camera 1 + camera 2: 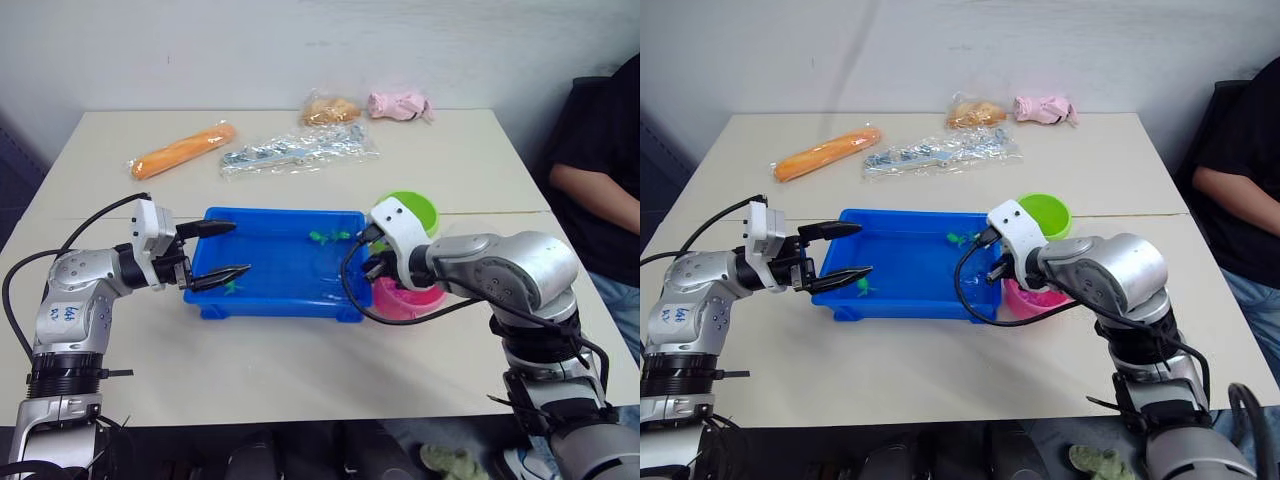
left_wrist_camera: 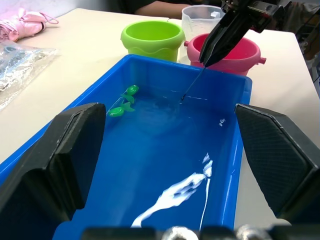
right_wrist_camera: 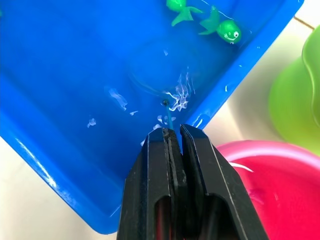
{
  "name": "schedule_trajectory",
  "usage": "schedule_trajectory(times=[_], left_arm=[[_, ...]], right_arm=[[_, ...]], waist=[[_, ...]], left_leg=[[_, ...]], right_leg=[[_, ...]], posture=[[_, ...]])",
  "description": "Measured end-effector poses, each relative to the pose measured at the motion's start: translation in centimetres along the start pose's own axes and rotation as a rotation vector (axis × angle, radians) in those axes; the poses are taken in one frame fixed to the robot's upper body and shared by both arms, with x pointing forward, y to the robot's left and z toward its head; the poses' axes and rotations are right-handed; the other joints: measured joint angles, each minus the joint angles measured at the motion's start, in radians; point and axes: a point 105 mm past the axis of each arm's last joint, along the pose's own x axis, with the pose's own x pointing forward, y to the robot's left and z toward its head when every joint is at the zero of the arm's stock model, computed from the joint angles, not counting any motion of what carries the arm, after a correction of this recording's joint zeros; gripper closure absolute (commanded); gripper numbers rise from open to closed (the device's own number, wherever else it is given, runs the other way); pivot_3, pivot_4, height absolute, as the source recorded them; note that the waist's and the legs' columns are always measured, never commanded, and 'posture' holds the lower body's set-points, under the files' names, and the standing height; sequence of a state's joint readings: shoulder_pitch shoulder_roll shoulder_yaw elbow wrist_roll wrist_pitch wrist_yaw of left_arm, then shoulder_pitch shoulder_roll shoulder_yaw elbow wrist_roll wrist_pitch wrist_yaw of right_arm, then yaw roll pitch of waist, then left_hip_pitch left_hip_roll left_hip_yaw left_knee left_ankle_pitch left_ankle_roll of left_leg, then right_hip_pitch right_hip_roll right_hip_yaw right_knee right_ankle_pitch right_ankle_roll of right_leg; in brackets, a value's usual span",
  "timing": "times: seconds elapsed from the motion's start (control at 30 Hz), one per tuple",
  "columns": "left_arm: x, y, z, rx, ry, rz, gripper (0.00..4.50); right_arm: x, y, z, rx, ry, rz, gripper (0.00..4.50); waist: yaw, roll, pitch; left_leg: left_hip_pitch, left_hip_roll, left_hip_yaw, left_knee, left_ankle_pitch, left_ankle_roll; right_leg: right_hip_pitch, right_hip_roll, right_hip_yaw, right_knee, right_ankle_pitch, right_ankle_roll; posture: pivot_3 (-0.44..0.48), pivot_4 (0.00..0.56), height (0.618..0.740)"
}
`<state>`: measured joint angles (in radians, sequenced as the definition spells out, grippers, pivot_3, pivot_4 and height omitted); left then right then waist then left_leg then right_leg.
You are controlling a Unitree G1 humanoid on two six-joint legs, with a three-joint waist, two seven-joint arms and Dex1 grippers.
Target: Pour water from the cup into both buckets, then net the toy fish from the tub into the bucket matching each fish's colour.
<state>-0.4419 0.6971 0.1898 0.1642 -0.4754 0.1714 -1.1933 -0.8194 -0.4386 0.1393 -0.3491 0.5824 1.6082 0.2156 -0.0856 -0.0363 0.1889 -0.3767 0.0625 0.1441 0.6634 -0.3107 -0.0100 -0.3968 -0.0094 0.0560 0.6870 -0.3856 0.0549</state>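
The blue tub (image 1: 345,300) holds water, with two green fish (image 3: 225,30) at its far side and one more green fish (image 1: 230,288) near its left end. My right gripper (image 3: 174,131) is shut on the net's thin handle (image 2: 192,82), which slants down into the water at the tub's right end; its hoop is hard to make out under the surface. The pink bucket (image 1: 405,300) sits under that arm, the green bucket (image 1: 415,208) behind it, and the clear cup (image 2: 200,17) beside them. My left gripper (image 1: 240,248) hangs open over the tub's left end, holding nothing.
At the back of the table lie an orange bagged item (image 1: 185,148), a clear bag of metal parts (image 1: 295,152), a bag of brown pieces (image 1: 330,110) and a pink bundle (image 1: 398,104). A person (image 1: 600,170) sits at the right edge.
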Motion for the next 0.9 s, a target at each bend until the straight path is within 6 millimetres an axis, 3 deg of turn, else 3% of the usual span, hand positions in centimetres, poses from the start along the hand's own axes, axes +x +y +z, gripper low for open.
schedule_trajectory(times=[0.63, 0.9], left_arm=[[0.4, -0.5, 0.2, 0.010, -0.017, -0.013, 0.06], [0.4, -0.5, 0.2, 0.010, -0.017, -0.016, 0.06]], right_arm=[[0.2, -1.5, 1.8, 0.071, -0.060, -0.140, 4.50], [-1.2, -1.8, 2.0, -0.020, -0.100, -0.184, 4.50]], waist=[[0.001, 0.000, 0.000], [0.002, 0.000, 0.000]], left_leg=[[-0.001, 0.000, 0.000, -0.001, 0.000, 0.000], [-0.002, 0.000, 0.000, -0.002, 0.000, 0.000]], right_leg=[[-0.001, 0.000, 0.000, -0.001, 0.000, 0.000], [-0.001, 0.000, 0.000, -0.003, 0.000, 0.000]], posture=[[0.000, 0.150, 0.740], [0.000, 0.150, 0.740]])
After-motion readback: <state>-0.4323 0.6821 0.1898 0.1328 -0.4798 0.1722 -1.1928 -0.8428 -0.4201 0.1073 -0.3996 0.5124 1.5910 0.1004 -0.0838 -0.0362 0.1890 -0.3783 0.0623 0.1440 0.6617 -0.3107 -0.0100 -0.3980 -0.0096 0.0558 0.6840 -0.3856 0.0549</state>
